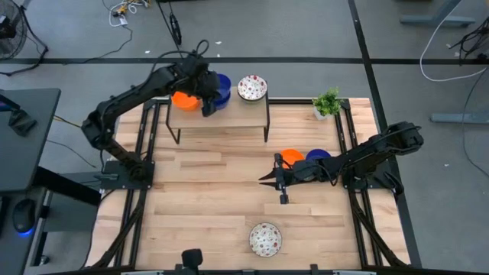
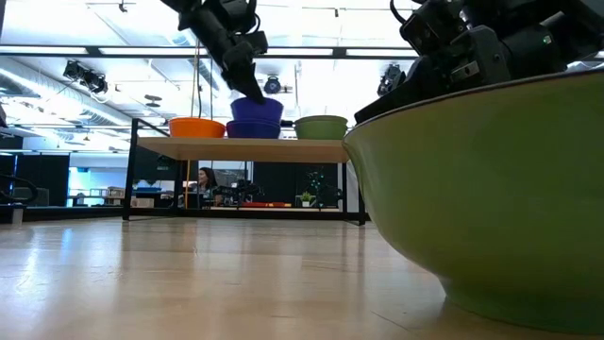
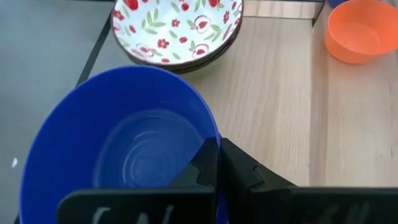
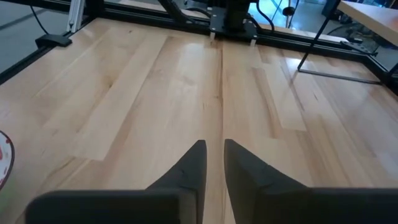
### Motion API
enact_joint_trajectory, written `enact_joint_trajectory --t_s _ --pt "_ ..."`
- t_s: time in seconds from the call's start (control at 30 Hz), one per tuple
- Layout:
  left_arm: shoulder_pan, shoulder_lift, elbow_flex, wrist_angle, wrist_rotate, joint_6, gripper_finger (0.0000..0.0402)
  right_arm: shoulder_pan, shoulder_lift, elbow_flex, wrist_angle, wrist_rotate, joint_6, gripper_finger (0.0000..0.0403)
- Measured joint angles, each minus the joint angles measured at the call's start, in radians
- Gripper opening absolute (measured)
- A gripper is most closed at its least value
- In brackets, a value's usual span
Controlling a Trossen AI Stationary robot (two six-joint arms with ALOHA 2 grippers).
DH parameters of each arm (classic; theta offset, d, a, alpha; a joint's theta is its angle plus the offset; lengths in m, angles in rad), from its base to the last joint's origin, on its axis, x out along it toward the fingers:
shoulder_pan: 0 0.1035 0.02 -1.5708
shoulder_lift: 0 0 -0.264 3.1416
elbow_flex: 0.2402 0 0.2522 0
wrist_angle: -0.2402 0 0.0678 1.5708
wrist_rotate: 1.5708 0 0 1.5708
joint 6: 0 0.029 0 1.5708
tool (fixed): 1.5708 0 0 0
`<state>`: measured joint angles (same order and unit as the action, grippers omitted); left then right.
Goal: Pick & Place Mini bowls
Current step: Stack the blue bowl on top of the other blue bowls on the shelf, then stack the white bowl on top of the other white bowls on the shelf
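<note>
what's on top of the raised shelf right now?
On the shelf: an orange bowl, a blue bowl pinched at its rim by the left gripper, and a patterned bowl. The arm covers part of the orange and blue bowls.

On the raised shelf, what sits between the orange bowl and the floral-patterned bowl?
The blue bowl, stacked on a second blue one, with the left gripper at its rim. The high and low views show it between the orange bowl and the patterned bowl.

At the upper middle of the frame, a raised shelf carries an orange bowl, a blue bowl gripped by the left hand, and a patterned bowl. The right hand hovers centre-right over the surface, beside an orange bowl and a blue one. Another patterned bowl sits lower centre; a potted plant stands upper right.
</note>
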<state>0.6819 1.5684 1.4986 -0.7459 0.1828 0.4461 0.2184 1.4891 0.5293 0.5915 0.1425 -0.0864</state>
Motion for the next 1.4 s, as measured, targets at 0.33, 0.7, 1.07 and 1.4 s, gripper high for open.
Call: enact_joint_trajectory --t_s 0.33,0.7,1.07,1.4 --pt "0.000 0.009 0.000 -0.018 -0.005 -0.048 0.0006 0.000 0.000 0.000 0.000 0.000 0.000 0.0056" --pt "-0.002 0.043 0.000 -0.034 -0.014 -0.073 0.0012 0.001 0.001 0.000 0.000 0.000 0.004 0.0056" --pt "-0.002 0.061 0.000 -0.038 -0.022 -0.086 0.0056 0.001 0.001 0.000 0.007 0.000 0.007 0.0056" --pt "-0.024 0.036 0.000 -0.084 -0.021 -0.100 0.0147 0.001 0.001 0.000 0.016 0.000 0.007 0.0056"
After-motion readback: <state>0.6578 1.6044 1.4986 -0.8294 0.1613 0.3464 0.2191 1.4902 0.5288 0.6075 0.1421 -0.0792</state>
